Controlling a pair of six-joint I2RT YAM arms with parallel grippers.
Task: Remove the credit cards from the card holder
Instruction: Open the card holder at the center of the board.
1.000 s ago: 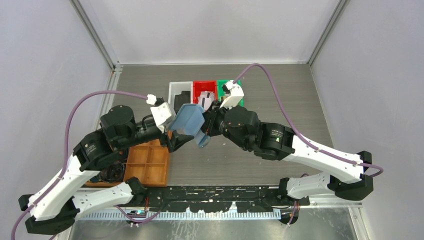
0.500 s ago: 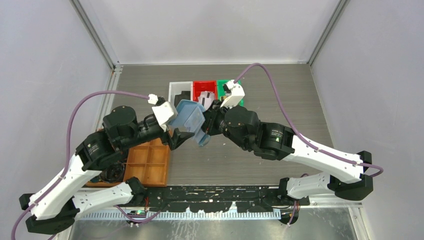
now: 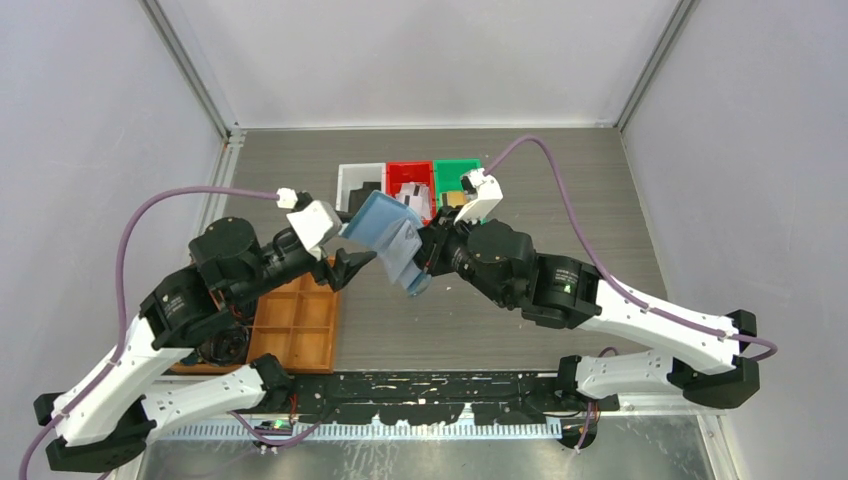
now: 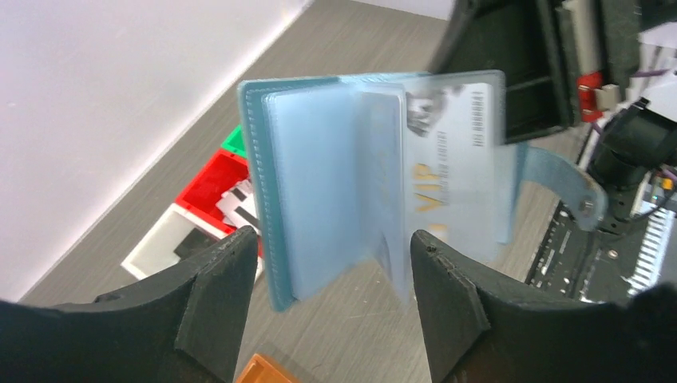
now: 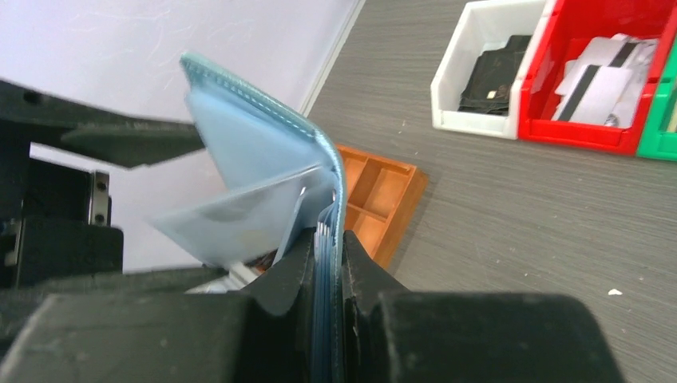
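Observation:
The light blue card holder (image 3: 388, 232) is held upright in the air above the table. My right gripper (image 3: 425, 262) is shut on its lower edge, and in the right wrist view the leaves are pinched between the fingers (image 5: 329, 239). The holder (image 4: 319, 175) hangs open with its clear sleeves fanned. A silver credit card marked VIP (image 4: 447, 159) sits in one sleeve. My left gripper (image 4: 331, 263) is open and empty. Its jaws stand on either side of the holder's near end without touching it; it also shows in the top view (image 3: 352, 265).
A white bin (image 3: 352, 176) with a black card, a red bin (image 3: 399, 172) with white striped cards and a green bin (image 3: 457, 168) stand in a row behind the holder. An orange-brown compartment tray (image 3: 295, 325) lies under the left arm.
The right gripper has shifted slightly right and turned the holder, whose sleeves now fan open. The left arm has drawn back a little to the left.

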